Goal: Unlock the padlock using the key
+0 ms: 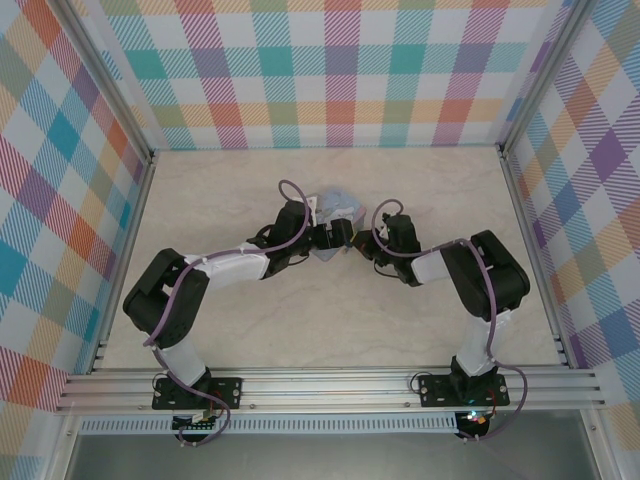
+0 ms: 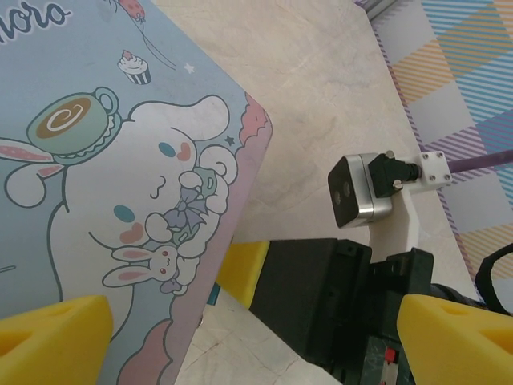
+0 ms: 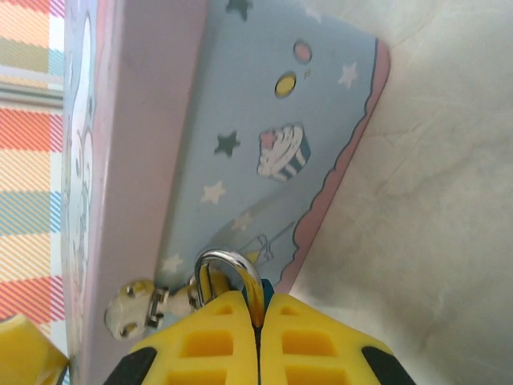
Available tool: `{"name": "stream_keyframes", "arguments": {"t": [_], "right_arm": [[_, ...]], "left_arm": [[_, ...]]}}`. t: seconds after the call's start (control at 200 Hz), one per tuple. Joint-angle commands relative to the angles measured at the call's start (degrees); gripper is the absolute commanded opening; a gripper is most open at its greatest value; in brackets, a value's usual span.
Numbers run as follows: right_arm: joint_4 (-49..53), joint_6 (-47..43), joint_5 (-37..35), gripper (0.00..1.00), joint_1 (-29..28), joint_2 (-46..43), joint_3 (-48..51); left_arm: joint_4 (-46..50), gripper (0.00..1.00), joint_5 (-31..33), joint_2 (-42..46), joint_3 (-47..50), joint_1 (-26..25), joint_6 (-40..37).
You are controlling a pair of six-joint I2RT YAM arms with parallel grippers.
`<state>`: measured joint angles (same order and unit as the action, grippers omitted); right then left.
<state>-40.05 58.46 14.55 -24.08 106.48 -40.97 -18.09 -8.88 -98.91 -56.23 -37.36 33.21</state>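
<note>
— How does the left pincer (image 2: 252, 321) stand?
— Wide. Its two yellow fingers (image 2: 52, 341) are spread far apart at the bottom of its own view and close on nothing. One edge of the cartoon tin (image 2: 120, 184) lies just inside the finger on the left of that view. The front of the right arm sits in the gap, with that arm's small grey camera (image 2: 361, 188) just above.
— And the right pincer (image 3: 256, 301)?
— Narrow. Its yellow fingers are pressed together with only a thin seam between them. The padlock is pinched in that seam.
— Where is the padlock (image 3: 232, 273)?
— Right at the right pincer's tips. Its silvery loop rises just above them, against the blue face of the tin, and a sliver of teal body shows beside the loop. A metal clasp (image 3: 136, 309) on the tin sits just left of the tips.
— And from above?
— Both pincers meet nose to nose at the near side of the tin, in the middle of the table (image 1: 250, 330).
</note>
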Motion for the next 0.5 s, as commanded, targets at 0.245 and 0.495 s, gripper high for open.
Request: {"name": "stream_keyframes", "arguments": {"t": [0.245,0.495], "right_arm": [[-0.53,1.04,-1.65,0.01,2.34,-2.36,-0.35],[21.36,-12.35,5.87,0.02,2.37,-16.58,2.68]], "left_arm": [[7.03,0.93,1.68,-2.84,3.42,1.03,2.00],[8.58,0.96,-0.49,0.70,2.47,5.45,1.16]]}}
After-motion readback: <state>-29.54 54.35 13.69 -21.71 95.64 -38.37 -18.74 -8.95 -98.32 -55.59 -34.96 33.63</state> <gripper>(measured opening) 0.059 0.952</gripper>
